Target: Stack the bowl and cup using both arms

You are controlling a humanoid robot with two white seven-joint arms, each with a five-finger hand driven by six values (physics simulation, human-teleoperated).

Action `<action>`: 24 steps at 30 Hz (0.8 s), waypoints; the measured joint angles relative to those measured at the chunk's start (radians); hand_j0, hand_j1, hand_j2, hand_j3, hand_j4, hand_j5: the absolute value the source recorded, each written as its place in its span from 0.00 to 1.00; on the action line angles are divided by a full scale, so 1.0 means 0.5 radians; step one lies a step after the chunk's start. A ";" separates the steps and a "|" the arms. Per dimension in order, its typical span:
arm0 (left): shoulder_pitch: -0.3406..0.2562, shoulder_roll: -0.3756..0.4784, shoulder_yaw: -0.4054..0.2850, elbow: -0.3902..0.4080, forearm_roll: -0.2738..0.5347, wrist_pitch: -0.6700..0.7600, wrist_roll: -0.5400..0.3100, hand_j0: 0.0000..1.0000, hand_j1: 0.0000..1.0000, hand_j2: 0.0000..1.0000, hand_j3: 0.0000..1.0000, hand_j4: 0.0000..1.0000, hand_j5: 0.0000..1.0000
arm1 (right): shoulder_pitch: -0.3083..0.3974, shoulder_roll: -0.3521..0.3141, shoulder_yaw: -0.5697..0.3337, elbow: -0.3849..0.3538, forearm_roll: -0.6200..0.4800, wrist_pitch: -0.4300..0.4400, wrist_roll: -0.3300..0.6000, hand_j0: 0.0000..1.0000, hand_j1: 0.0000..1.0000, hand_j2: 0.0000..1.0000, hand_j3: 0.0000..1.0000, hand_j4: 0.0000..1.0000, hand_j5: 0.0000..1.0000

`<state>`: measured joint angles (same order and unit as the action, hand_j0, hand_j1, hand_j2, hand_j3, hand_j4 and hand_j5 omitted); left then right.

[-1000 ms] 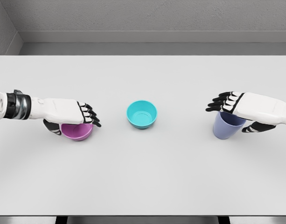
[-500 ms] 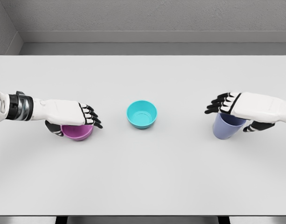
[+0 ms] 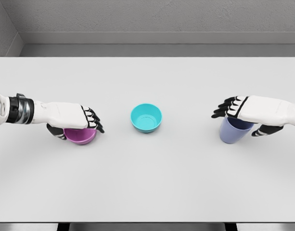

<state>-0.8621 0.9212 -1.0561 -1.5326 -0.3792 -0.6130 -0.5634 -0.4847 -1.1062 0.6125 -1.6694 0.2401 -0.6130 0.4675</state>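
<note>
A purple bowl (image 3: pixel 81 136) sits on the white table (image 3: pixel 147 183) at the left. My left hand (image 3: pixel 72 126) lies over it, fingers curled down over its right rim and thumb against its left side. A teal bowl (image 3: pixel 146 118) stands upright in the middle, untouched. At the right stands a lavender-blue cup (image 3: pixel 233 132). My right hand (image 3: pixel 239 120) covers its top, with the fingers reaching past the left rim and the thumb against the right wall. Both hands hide most of the rims beneath them.
The table's far edge meets a grey wall ledge (image 3: pixel 147 49). Open tabletop separates the teal bowl from each of the other two objects.
Both hands have shifted very slightly toward the near edge and settled on their objects. The purple bowl, the teal bowl and the cup stand where they were.
</note>
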 measured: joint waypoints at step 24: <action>-0.009 -0.008 0.011 -0.002 0.001 0.000 0.000 0.78 0.78 0.78 0.78 0.78 0.78 | -0.098 0.114 0.106 0.100 0.007 0.001 0.059 1.00 1.00 1.00 1.00 1.00 1.00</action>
<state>-0.8667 0.9174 -1.0508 -1.5335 -0.3785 -0.6132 -0.5634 -0.5338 -1.0491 0.6654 -1.6195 0.2438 -0.6127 0.4972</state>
